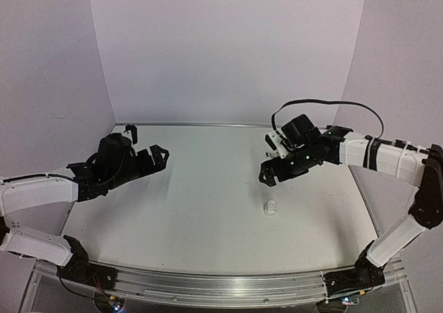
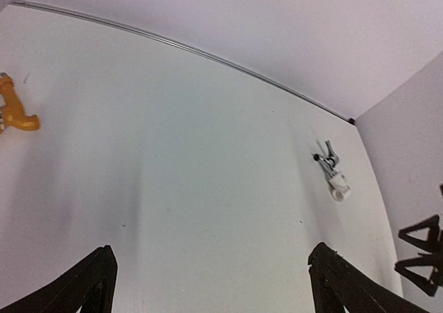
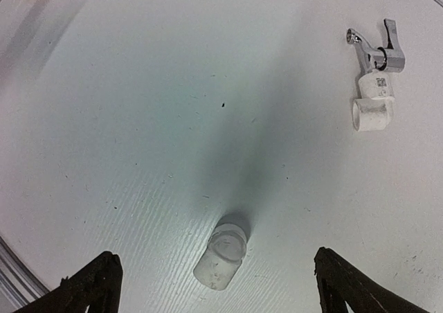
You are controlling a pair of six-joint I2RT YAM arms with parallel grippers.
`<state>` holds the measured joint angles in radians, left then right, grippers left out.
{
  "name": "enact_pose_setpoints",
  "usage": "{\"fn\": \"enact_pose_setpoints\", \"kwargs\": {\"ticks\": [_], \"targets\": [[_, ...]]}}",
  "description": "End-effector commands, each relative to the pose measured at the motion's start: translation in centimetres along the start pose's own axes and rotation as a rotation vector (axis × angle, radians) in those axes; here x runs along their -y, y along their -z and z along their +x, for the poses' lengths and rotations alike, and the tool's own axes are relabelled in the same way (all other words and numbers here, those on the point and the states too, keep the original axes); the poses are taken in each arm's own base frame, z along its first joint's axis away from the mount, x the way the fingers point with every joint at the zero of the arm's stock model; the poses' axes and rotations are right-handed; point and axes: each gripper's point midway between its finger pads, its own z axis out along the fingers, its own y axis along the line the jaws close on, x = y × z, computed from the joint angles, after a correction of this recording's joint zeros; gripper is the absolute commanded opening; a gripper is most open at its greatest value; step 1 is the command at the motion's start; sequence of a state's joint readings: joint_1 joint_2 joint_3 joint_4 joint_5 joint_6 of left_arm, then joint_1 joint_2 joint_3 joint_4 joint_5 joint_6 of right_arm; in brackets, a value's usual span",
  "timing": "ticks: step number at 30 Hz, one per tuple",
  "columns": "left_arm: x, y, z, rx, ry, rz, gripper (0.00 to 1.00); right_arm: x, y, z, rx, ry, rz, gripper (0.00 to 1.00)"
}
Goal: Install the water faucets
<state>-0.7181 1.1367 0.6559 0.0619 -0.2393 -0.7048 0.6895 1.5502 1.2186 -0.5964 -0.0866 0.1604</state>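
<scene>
The shiny silver metal faucet (image 3: 377,53) lies flat on the white counter (image 1: 208,188). In the right wrist view its long axis runs from the near end to the far end. The near end sits in a white plastic elbow fitting (image 3: 372,112), the lever is at the far end, and the spout points left. It lies just behind the right hand (image 3: 216,254), toward the back of the counter.

The brass-gold metal faucet (image 2: 15,111) lies well apart from it. The edge of the left wrist view cuts it off, so I cannot tell which way it points.

A short white plastic pipe fitting (image 3: 221,257) lies on its side, in line with the gap between the right hand's fingers.

Both hands are spread wide and hold nothing. The left hand (image 2: 213,251) hovers over the left part of the counter on a low forearm reaching inward. The right arm bends at a raised elbow, and its forearm stretches leftward with the hand tipped down toward the counter.
</scene>
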Motion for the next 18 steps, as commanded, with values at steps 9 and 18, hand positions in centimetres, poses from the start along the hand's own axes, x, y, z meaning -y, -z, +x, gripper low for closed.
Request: {"fn": "enact_pose_setpoints", "kwargs": {"ticks": [9, 18], "targets": [[-13.0, -3.8, -6.4, -0.101, 0.065, -0.458, 1.0, -0.3, 0.3, -1.0, 0.158, -0.016, -0.028, 0.98], [-22.2, -9.1, -10.3, -0.138, 0.063, -0.693, 1.0, 0.1, 2.0, 0.2, 0.218, 0.002, -0.033, 0.98]]}}
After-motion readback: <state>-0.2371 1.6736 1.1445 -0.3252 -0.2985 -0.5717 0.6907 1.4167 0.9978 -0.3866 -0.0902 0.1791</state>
